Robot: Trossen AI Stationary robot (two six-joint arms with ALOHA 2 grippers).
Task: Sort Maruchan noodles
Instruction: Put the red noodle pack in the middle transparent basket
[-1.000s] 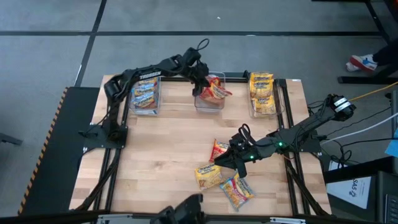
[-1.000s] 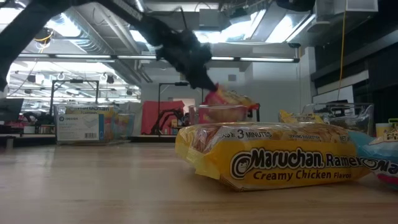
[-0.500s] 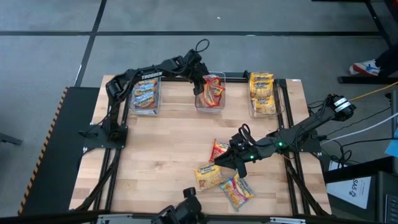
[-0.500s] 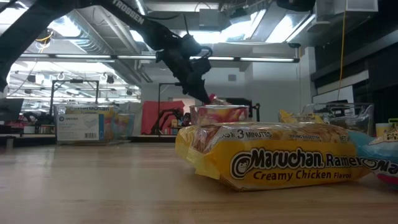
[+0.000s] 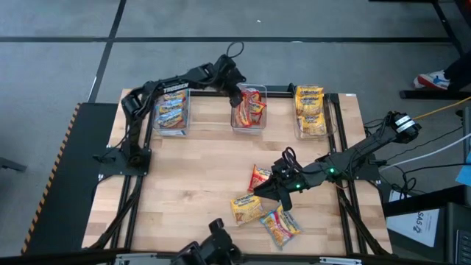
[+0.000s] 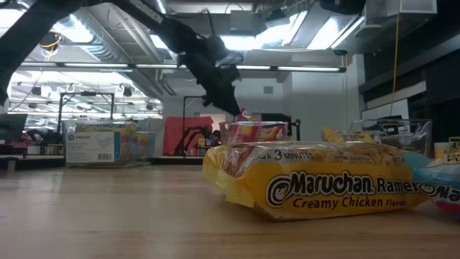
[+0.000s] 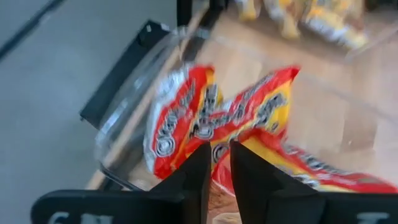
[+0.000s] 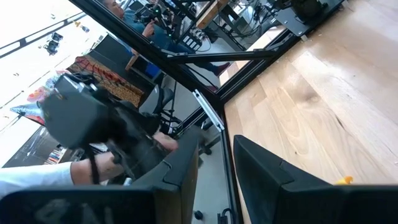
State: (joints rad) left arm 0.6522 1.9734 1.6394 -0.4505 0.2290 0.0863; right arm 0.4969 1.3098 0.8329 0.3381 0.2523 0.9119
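1. Left gripper point(image 5: 237, 96) hovers over the middle bin point(image 5: 248, 125) at the table's far edge; fingers nearly together, holding nothing.
2. Red packets point(image 5: 252, 107) lie in that bin, just beside the fingertips.
3. Right gripper point(image 5: 274, 188) waits high at near right; its fingers are slightly parted, holding nothing.
4. Done, judging by contents: left bin point(image 5: 171, 114) holds blue packs, right bin point(image 5: 310, 110) yellow ones.
5. Left to sort: three loose packets point(image 5: 261, 206) near the right gripper.
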